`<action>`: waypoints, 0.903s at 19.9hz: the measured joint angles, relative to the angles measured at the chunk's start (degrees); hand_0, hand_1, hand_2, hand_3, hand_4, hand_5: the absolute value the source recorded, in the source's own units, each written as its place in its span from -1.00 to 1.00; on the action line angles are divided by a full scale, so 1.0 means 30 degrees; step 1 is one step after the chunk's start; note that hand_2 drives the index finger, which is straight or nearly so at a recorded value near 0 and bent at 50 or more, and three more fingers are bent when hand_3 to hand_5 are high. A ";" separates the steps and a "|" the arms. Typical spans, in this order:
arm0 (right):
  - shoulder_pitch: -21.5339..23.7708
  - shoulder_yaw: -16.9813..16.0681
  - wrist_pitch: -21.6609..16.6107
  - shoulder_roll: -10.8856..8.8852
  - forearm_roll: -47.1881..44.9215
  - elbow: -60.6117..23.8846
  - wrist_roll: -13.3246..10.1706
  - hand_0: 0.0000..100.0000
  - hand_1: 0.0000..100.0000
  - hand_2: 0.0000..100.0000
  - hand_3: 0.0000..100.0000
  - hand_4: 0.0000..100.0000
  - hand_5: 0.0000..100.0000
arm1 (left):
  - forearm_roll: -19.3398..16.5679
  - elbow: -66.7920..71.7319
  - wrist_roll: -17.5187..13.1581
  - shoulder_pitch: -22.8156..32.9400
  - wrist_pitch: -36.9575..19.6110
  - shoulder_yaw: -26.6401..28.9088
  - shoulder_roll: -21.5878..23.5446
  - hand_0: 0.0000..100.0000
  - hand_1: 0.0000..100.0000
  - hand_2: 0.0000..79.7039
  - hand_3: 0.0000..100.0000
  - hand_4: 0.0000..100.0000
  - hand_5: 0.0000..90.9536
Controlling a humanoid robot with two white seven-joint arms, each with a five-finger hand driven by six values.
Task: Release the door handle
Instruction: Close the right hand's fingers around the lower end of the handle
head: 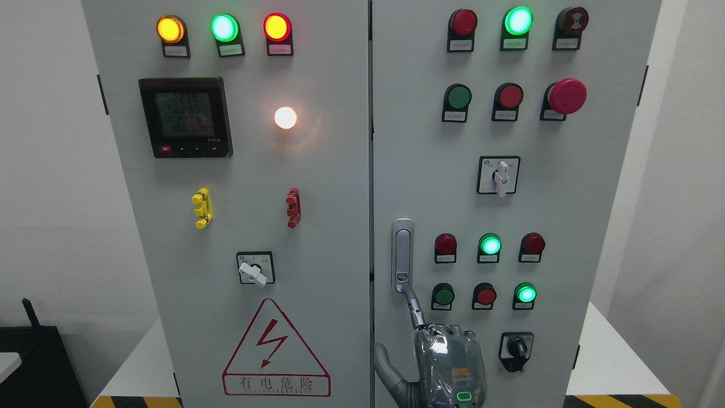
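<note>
My hand (447, 362) was low on the right door of the grey cabinet (340, 238). It was my right hand. 1 finger (414, 309) pointed up and its tip touched the bottom of the silver door handle (402, 255). My other fingers looked curled together and held nothing. The handle stood upright at the left edge of the right door, flat against it. A red warning triangle (276, 351) sat on the left door.

We are in an industrial electrical test area. A grey control cabinet (362, 170) carries indicator lamps (225, 27), a digital meter (186, 117) and a high-voltage warning triangle (276, 351).
</note>
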 measured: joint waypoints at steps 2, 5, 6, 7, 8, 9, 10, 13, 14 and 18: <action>-0.0023 -0.0035 -0.0005 0.0005 0.0007 0.0056 0.0001 -0.27 -0.64 -1.00 1.00 1.00 1.00 | 0.0000 0.0000 -0.0001 0.0000 0.0000 0.0000 0.0000 -0.76 -0.22 -1.00 -1.00 -1.00 -1.00; -0.0028 -0.0066 -0.0012 0.0017 0.0013 0.0119 0.0000 -0.27 -0.64 -1.00 1.00 1.00 1.00 | 0.0000 0.0000 0.0000 0.0000 -0.0001 0.0000 0.0000 -0.76 -0.22 -1.00 -1.00 -1.00 -1.00; -0.0023 -0.0072 0.0011 0.0023 0.0014 0.0139 0.0000 -0.27 -0.64 -1.00 1.00 1.00 1.00 | 0.0000 0.0000 -0.0001 0.0000 0.0000 0.0000 0.0000 -0.76 -0.22 -1.00 -1.00 -1.00 -1.00; -0.0009 -0.0079 0.0024 0.0026 0.0013 0.0150 0.0000 -0.27 -0.64 -1.00 1.00 1.00 1.00 | 0.0000 0.0000 0.0000 0.0000 -0.0001 0.0000 0.0000 -0.76 -0.22 -1.00 -1.00 -1.00 -1.00; 0.0015 -0.0090 0.0046 0.0029 0.0014 0.0163 0.0000 -0.27 -0.64 -1.00 1.00 1.00 1.00 | 0.0000 0.0000 -0.0001 0.0000 0.0000 0.0000 0.0000 -0.76 -0.22 -1.00 -1.00 -1.00 -1.00; 0.0044 -0.0094 0.0065 0.0031 0.0014 0.0177 0.0001 -0.27 -0.64 -1.00 1.00 1.00 1.00 | 0.0000 0.0000 0.0000 0.0000 0.0000 0.0000 0.0000 -0.76 -0.22 -1.00 -1.00 -1.00 -1.00; 0.0070 -0.0097 0.0086 0.0033 0.0015 0.0186 0.0000 -0.27 -0.64 -1.00 1.00 1.00 1.00 | 0.0000 0.0000 0.0000 0.0000 -0.0001 0.0000 0.0000 -0.76 -0.22 -1.00 -1.00 -1.00 -1.00; 0.0124 -0.0103 0.0115 0.0038 0.0015 0.0216 0.0002 -0.27 -0.64 -1.00 1.00 1.00 1.00 | 0.0000 0.0000 0.0000 0.0000 -0.0001 0.0000 0.0000 -0.76 -0.22 -1.00 -1.00 -1.00 -1.00; 0.0131 -0.0109 0.0123 0.0038 0.0015 0.0226 0.0008 -0.27 -0.64 -1.00 1.00 1.00 1.00 | 0.0000 0.0000 0.0000 -0.0001 0.0000 0.0000 0.0000 -0.76 -0.22 -1.00 -1.00 -1.00 -1.00; 0.0138 -0.0135 0.0155 0.0041 0.0011 0.0239 0.0302 -0.27 -0.64 -1.00 1.00 1.00 1.00 | 0.0000 0.0000 0.0000 -0.0001 -0.0001 0.0000 0.0000 -0.76 -0.22 -1.00 -1.00 -1.00 -1.00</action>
